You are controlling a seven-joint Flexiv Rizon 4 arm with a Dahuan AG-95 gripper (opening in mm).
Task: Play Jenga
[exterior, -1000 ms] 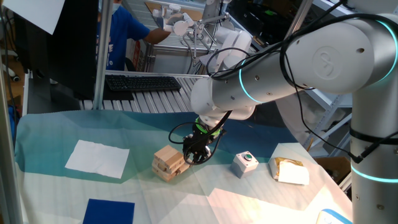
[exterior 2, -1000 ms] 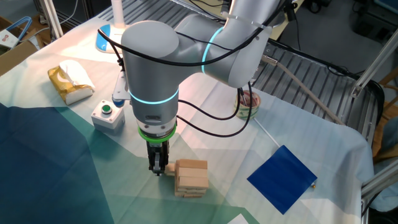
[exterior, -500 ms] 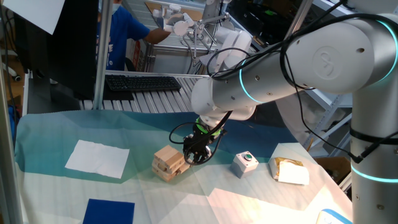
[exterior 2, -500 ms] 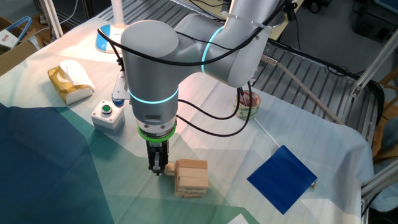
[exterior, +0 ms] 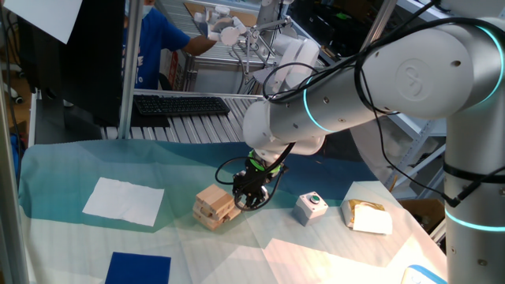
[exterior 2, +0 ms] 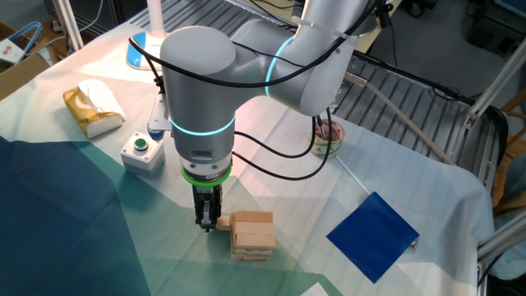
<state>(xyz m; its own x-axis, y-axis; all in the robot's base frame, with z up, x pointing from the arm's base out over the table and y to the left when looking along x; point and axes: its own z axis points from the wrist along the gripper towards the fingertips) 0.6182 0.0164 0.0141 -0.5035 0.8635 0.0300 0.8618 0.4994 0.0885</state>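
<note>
The Jenga stack (exterior: 215, 207) is a small pile of tan wooden blocks in crosswise layers on the cloth-covered table; it also shows in the other fixed view (exterior 2: 251, 234). My gripper (exterior: 246, 199) points straight down, right beside the stack's side, low near the table. In the other fixed view the gripper (exterior 2: 209, 222) has its fingers close together on the end of a tan block (exterior 2: 221, 223) that sticks out of the stack's lower part toward it. The fingertips are in front of the block's end.
A white cube with a green button (exterior: 311, 207) stands right of the stack, a white-and-tan packet (exterior: 367, 216) farther right. A white sheet (exterior: 124, 200) and a blue square (exterior: 138, 268) lie to the left. A small bowl (exterior 2: 329, 136) sits behind the arm.
</note>
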